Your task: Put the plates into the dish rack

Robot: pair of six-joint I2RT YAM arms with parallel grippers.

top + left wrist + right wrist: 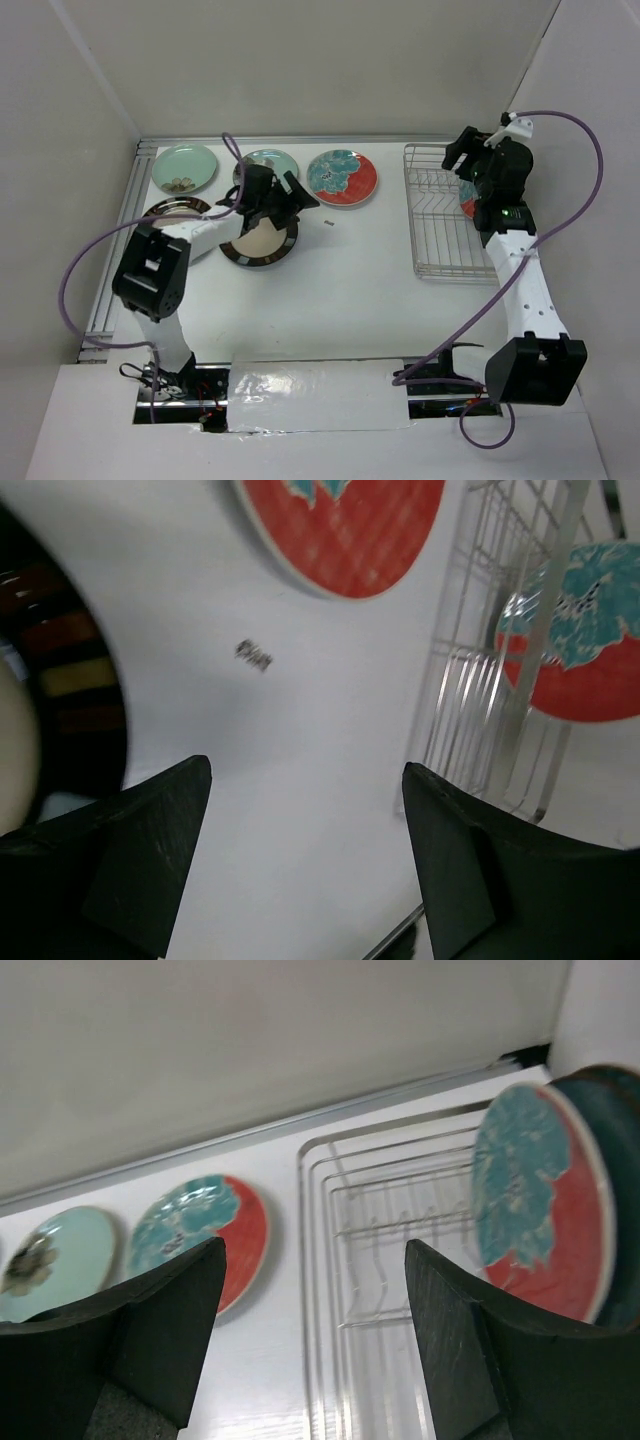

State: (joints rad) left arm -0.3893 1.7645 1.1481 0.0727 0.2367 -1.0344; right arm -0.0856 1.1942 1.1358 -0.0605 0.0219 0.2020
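Note:
The silver wire dish rack (440,225) stands at the right. A red-orange flowered plate (530,1200) stands upright in it, with a dark teal plate (618,1150) behind. My right gripper (462,158) hovers open and empty over the rack's far end (400,1220). My left gripper (295,208) is open and empty just above the right edge of a cream plate with a dark striped rim (260,245), also seen in the left wrist view (70,670). A second red-orange plate (342,177) lies flat beyond it.
Two mint green plates (185,167) (270,160) lie along the back left. Another striped plate (175,208) is partly under my left arm. A small dark speck (328,223) lies on the table. White walls enclose the table.

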